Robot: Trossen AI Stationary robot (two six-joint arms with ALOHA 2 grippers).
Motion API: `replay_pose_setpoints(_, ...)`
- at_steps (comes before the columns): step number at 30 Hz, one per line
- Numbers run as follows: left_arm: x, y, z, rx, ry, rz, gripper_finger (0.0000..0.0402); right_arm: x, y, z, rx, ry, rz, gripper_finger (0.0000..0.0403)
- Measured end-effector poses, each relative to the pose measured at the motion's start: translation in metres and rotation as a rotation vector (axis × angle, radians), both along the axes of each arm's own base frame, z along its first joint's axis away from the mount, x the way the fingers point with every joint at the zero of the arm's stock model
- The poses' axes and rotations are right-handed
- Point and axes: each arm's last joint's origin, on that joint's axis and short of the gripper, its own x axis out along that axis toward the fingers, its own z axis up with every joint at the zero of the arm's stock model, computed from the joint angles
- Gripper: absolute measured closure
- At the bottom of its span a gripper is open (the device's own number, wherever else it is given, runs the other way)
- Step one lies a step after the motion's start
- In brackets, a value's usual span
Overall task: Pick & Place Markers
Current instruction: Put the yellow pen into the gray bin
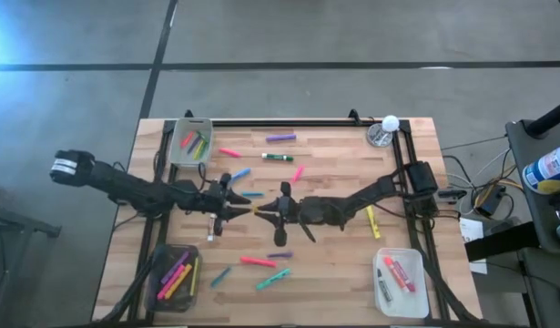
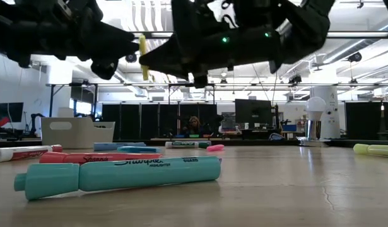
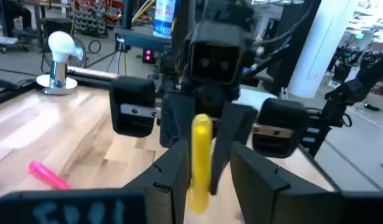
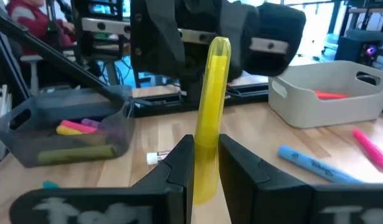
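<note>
A: Where is the yellow highlighter (image 4: 211,118) right now?

B: Up off the table, between the two arms at mid-table. The right gripper (image 4: 207,163) has its fingers closed against the lower barrel, so the highlighter stands up out of them.

A: And the left gripper (image 3: 203,168)?

B: Directly opposite, nose to nose with the right one. Its fingers sit on either side of the same highlighter, narrowed around it; whether they actually press on it I cannot tell.

A: What lies near them?

B: Other markers are scattered on the wooden table (image 1: 334,264). A blue marker (image 1: 252,194) lies just beyond the left gripper, a pink marker (image 1: 258,261) and a teal highlighter (image 1: 272,279) on its near side. A yellow marker (image 1: 372,221) rests beside the right arm. A white bin (image 1: 190,141) and a dark bin (image 1: 173,278) on the left arm's side hold more.
</note>
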Motion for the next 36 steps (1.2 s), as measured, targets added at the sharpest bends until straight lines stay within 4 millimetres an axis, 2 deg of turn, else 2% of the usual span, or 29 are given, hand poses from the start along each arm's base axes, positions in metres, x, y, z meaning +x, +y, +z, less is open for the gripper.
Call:
replay_pose_setpoints(4,0.008,-0.001,0.002,0.017,0.009,0.001,0.0289,0.009,0.002,0.009,-0.023,0.012,0.006,0.0347)
replay_pose_setpoints(11,0.020,-0.003,0.007,0.071,0.010,0.001,0.0293,0.016,0.003,0.013,-0.035,0.063,0.011,0.0347)
replay_pose_setpoints(14,0.022,-0.003,0.007,0.074,0.012,0.001,0.0313,0.016,0.003,0.013,-0.037,0.064,0.011,0.0343)
replay_pose_setpoints(19,0.022,-0.003,0.007,0.073,0.015,0.000,0.0379,0.015,0.003,0.010,-0.031,0.075,0.010,0.0330)
replay_pose_setpoints(26,0.021,-0.001,0.018,0.070,-0.004,0.022,0.0379,0.013,0.002,0.006,-0.008,0.092,-0.002,0.0290)
replay_pose_setpoints(30,0.021,0.006,0.037,0.086,0.119,0.151,0.0379,0.012,0.001,0.004,-0.005,0.107,-0.017,0.0263)
replay_pose_setpoints(36,0.008,0.032,0.081,0.171,0.447,0.563,0.0379,0.010,0.004,-0.004,-0.006,0.186,0.005,0.0244)
